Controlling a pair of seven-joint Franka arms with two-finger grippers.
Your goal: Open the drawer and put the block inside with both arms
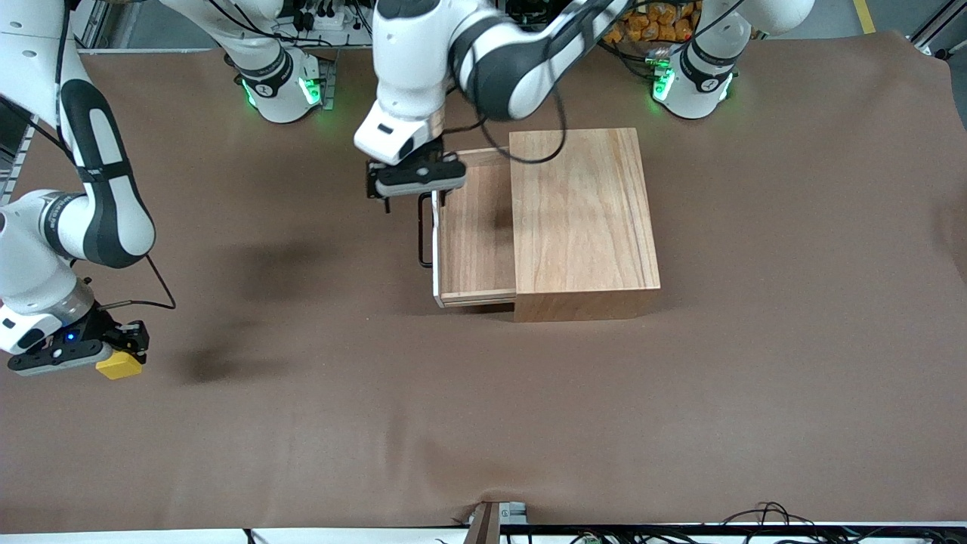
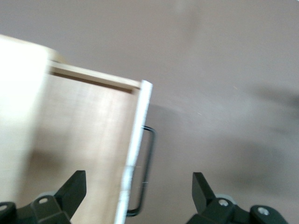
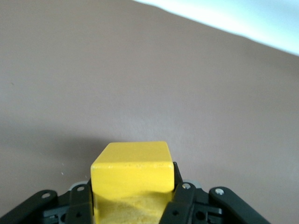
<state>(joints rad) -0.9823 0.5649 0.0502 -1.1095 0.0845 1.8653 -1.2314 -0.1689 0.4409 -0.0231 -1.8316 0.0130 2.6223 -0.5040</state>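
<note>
Drawer [image 1: 476, 234] open. Left gripper [image 2: 139, 193] above its handle [image 2: 145, 170], fingers spread. Right gripper [image 3: 133, 198] pinches block [image 3: 132, 175] over table [image 1: 529, 415].

Even, bright light falls from overhead. Soft arm shadows lie on the brown table cover [image 1: 529, 423], and a darker patch sits inside the drawer [image 1: 476, 234]. The left wrist view is smeared, perhaps motion blur; the wooden box [image 2: 18, 116] glares white there. The block [image 3: 133, 175] is sharp.
</note>
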